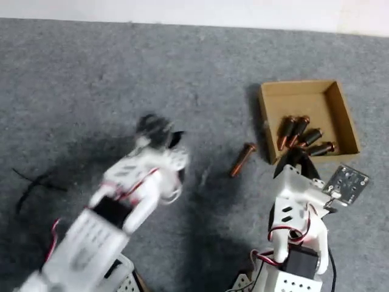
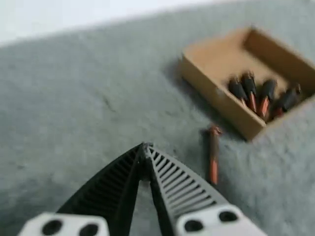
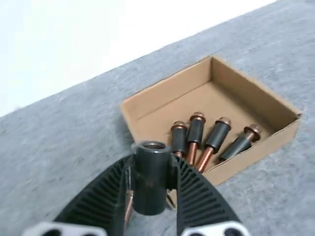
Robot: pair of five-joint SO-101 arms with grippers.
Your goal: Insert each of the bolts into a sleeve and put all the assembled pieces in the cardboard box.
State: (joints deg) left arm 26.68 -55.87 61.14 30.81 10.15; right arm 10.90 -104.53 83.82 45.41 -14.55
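A loose copper bolt [image 1: 243, 159] [image 2: 213, 155] lies on the grey carpet just left of the cardboard box [image 1: 265, 125] [image 2: 222, 102] [image 3: 244, 92]. Several assembled bolt-and-sleeve pieces [image 1: 301, 135] [image 2: 258, 93] [image 3: 206, 140] lie side by side in the box. My right gripper [image 1: 295, 160] [image 3: 151, 160] hovers near the box's front left corner, shut on an upright dark sleeve [image 3: 150, 183]. My left gripper [image 1: 159, 129] [image 2: 146, 148] is shut with nothing in it, over the carpet to the left of the bolt.
A thin black cable [image 1: 31, 182] lies on the carpet at the far left. A white strip [image 1: 194, 11] borders the carpet's far edge. Bare carpet lies between the two arms around the bolt.
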